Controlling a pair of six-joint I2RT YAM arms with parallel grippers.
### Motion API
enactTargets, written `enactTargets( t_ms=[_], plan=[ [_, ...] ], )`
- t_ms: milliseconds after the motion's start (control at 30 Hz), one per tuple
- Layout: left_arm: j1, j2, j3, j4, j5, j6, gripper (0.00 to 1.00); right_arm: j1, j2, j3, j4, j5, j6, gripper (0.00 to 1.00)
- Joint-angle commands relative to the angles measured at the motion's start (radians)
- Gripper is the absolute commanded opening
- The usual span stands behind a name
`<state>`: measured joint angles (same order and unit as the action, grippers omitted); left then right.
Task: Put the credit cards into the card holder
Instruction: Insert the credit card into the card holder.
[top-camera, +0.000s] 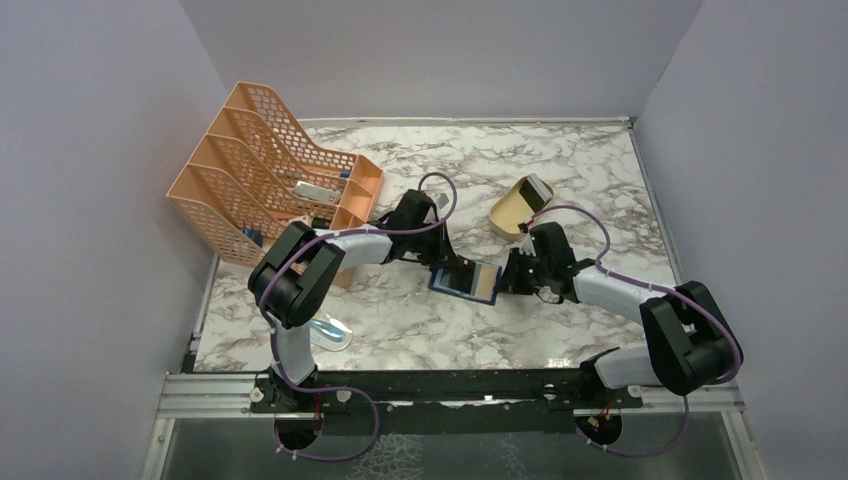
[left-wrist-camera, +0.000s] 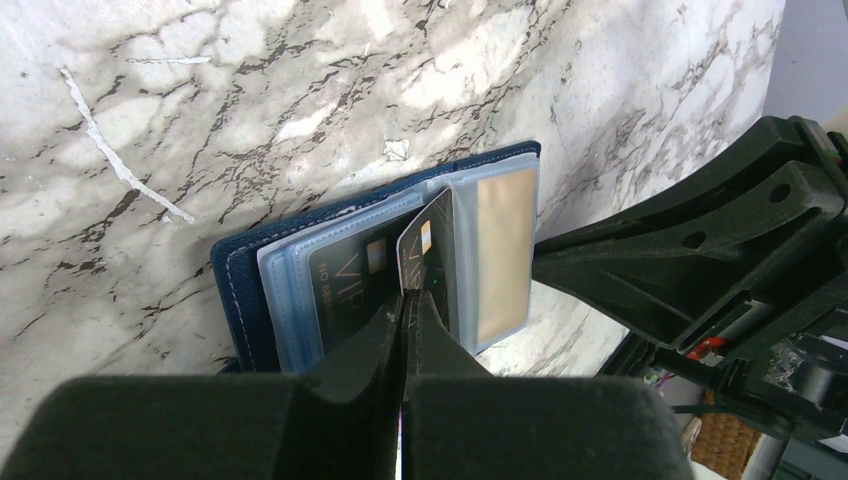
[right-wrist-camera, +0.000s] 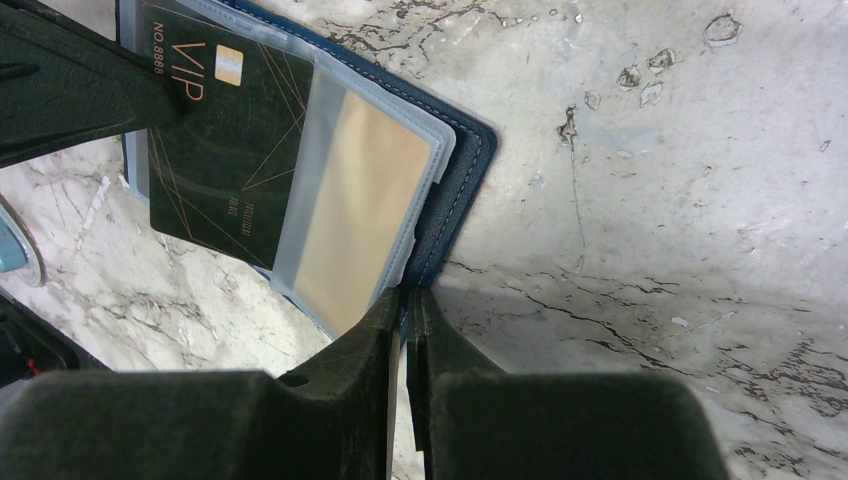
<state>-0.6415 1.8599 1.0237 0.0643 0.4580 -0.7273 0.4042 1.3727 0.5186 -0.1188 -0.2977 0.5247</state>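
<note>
The navy card holder (top-camera: 466, 281) lies open mid-table, its clear sleeves up. My left gripper (top-camera: 447, 268) is shut on a dark grey credit card (left-wrist-camera: 425, 250), held on edge with its front end in the sleeves (left-wrist-camera: 404, 305). A second dark VIP card (left-wrist-camera: 340, 275) sits in the left sleeve and a gold card (left-wrist-camera: 503, 250) in the right one. My right gripper (top-camera: 506, 282) is shut on the holder's navy right edge (right-wrist-camera: 460, 180), pinning it (right-wrist-camera: 403, 295). The right wrist view shows the dark card (right-wrist-camera: 230, 140) part-way under the sleeve beside the gold card (right-wrist-camera: 360, 200).
An orange mesh file rack (top-camera: 270, 180) stands at the back left. A tan oval tray (top-camera: 510, 212) with a dark card-like thing (top-camera: 535, 190) sits behind the right gripper. A blue-patterned packet (top-camera: 330, 330) lies near the left arm's base.
</note>
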Motion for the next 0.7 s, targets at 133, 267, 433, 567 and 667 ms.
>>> enactTargets(
  t_ms=[133,267,433,567,667],
  plan=[
    [0.001,0.012,0.022,-0.138,0.009,0.072,0.0,0.008,0.006,0.001,-0.07,0.051,-0.029,0.09],
    [0.001,0.004,0.017,-0.153,-0.01,0.072,0.0,0.008,0.005,0.004,-0.068,0.049,-0.029,0.08],
    [0.002,0.0,0.016,-0.165,-0.037,0.063,0.0,0.008,0.004,0.004,-0.071,0.048,-0.028,0.08],
    [0.002,-0.009,0.022,-0.187,-0.07,0.052,0.0,0.008,-0.002,0.002,-0.07,0.049,-0.028,0.08],
    [0.002,-0.025,0.015,-0.191,-0.105,0.043,0.0,0.008,-0.004,0.001,-0.071,0.048,-0.029,0.08]
  ],
)
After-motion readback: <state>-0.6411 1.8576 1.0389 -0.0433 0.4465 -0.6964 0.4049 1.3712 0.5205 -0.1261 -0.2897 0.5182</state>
